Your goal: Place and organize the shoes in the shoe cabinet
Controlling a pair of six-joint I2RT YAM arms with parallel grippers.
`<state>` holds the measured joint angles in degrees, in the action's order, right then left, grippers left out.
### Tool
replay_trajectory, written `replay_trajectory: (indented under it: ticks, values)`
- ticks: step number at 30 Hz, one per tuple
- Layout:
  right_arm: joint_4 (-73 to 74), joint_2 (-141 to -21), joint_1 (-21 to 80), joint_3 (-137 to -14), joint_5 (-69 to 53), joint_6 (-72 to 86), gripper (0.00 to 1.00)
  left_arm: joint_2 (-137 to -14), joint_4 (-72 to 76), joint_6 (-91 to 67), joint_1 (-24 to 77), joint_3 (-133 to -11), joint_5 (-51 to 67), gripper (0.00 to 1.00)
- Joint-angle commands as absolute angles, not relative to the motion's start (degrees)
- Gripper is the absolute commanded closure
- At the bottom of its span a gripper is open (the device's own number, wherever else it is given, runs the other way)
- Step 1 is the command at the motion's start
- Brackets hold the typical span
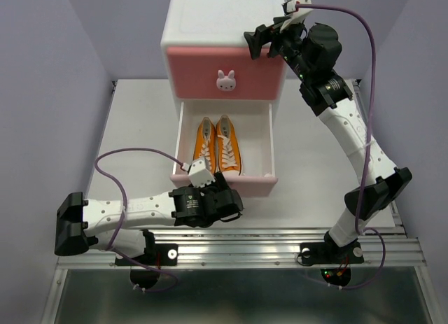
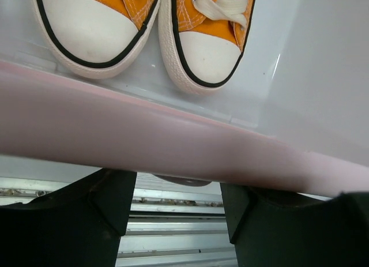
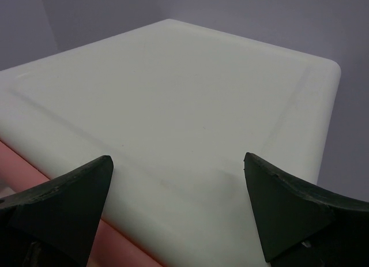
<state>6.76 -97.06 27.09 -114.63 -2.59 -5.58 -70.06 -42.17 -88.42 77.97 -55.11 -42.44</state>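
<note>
The white shoe cabinet (image 1: 217, 16) stands at the back. Its darker pink upper drawer (image 1: 203, 72) is shut. The paler lower drawer (image 1: 259, 184) is pulled out, and the orange pair (image 1: 218, 145) lies in it side by side, toes toward me. The toes also show in the left wrist view (image 2: 210, 48). My left gripper (image 1: 227, 201) is open at the lower drawer's front panel (image 2: 173, 134), its fingers either side of the knob (image 2: 181, 180). My right gripper (image 1: 269, 40) is open over the cabinet top (image 3: 173, 94) near its front right corner, holding nothing. The black pair is out of view.
The cabinet sits on a white table (image 1: 140, 128) against purple walls. A metal rail (image 1: 266, 240) runs along the near edge, by the arm bases. The left arm's purple cable (image 1: 115, 177) loops over the table to the left of the drawer.
</note>
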Motion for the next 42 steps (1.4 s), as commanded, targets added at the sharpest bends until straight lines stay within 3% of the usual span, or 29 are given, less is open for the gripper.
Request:
replay_trajectory:
  ticks: [1,5,8,9,14,23,30,33,38,42]
  values:
    - [24.0,-102.7,27.1,-110.1,-1.1,-5.0,0.00,-66.9,-36.3,-86.5,73.4,-51.8,-57.0,0.34]
    - [23.2,-103.0,27.1,-109.8,-0.9,-5.5,0.00,-65.4,-34.3,-81.0,73.5,-48.3,-55.8,0.37]
    - [22.1,-102.8,27.1,-108.4,-1.4,-4.9,0.00,-64.5,-33.8,-80.1,73.4,-46.6,-57.7,0.53]
    - [21.8,-102.7,27.1,-107.9,-1.4,-4.7,0.00,-64.3,-33.8,-79.6,73.4,-46.7,-58.5,0.53]
    - [21.1,-102.9,27.1,-107.6,-1.8,-4.1,0.00,-63.4,-25.9,-70.8,73.4,-49.0,-58.9,0.72]
    - [20.7,-103.4,27.1,-108.5,-1.3,-4.3,0.00,-64.5,-26.8,-70.1,72.6,-55.5,-64.4,0.74]
    - [19.9,-103.3,27.1,-107.9,-0.4,-4.7,0.00,-62.5,-23.6,-67.9,72.5,-56.8,-63.7,0.94]
    - [19.9,-103.4,27.1,-107.8,-0.3,-4.7,0.00,-62.0,-18.0,-65.6,72.1,-52.3,-60.0,0.88]
    - [19.8,-102.8,27.1,-106.6,-0.3,-4.7,0.00,-64.2,-20.7,-69.0,71.3,-50.0,-57.0,0.86]
    - [19.5,-102.0,27.1,-105.0,-0.3,-3.7,0.00,-65.0,-22.7,-70.0,71.2,-49.4,-54.0,0.63]
